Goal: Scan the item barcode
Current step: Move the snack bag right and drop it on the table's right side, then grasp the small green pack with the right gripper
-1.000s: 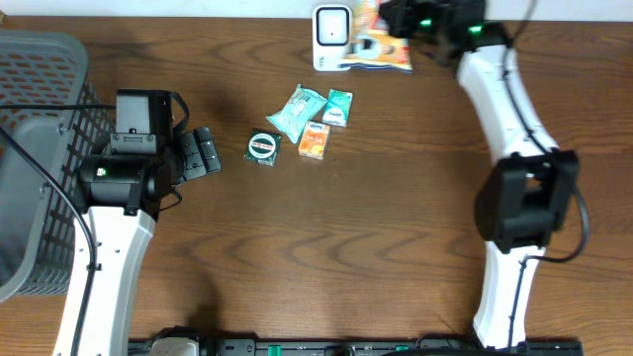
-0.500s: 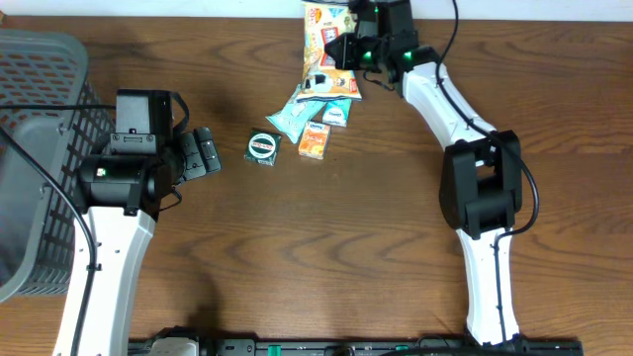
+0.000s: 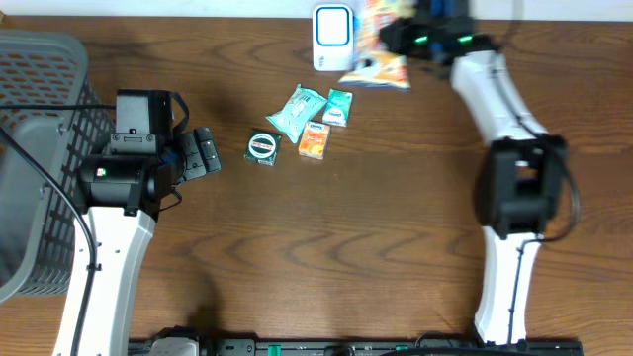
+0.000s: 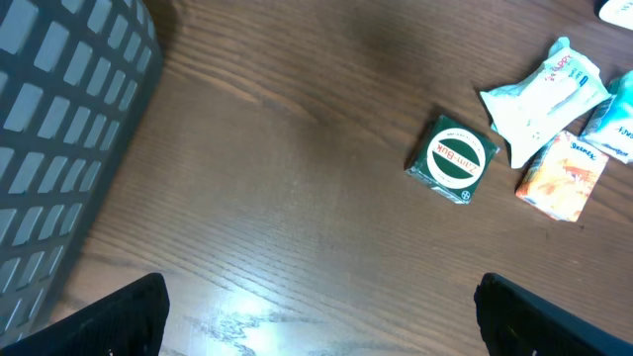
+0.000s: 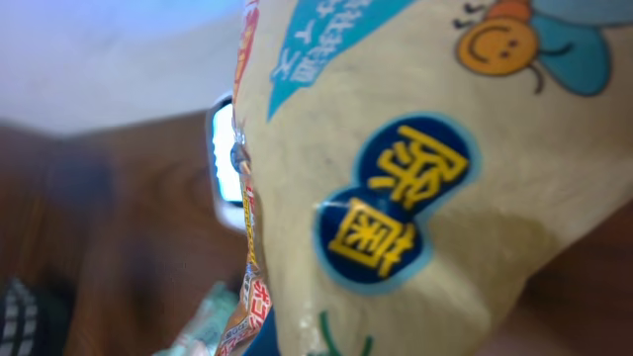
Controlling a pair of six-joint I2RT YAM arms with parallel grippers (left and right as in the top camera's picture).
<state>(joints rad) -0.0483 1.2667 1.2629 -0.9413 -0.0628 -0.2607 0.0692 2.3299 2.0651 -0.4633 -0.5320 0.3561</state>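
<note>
left: white-shelled left arm, smooth tapered link | round black joint housing | boxy black wrist block | thin black cable looping alongside | left gripper, matte black fingers | right: white-shelled right arm | bulky black elbow housing | small green lights near the wrist | black cable loop at the elbow

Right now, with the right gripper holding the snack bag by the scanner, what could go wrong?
The yellow printed plastic snack bag hangs beside the white box-shaped scanner, not squarely before it, so its barcode may miss. The bag looks floppy; a swing by the right gripper could knock the scanner.
</note>
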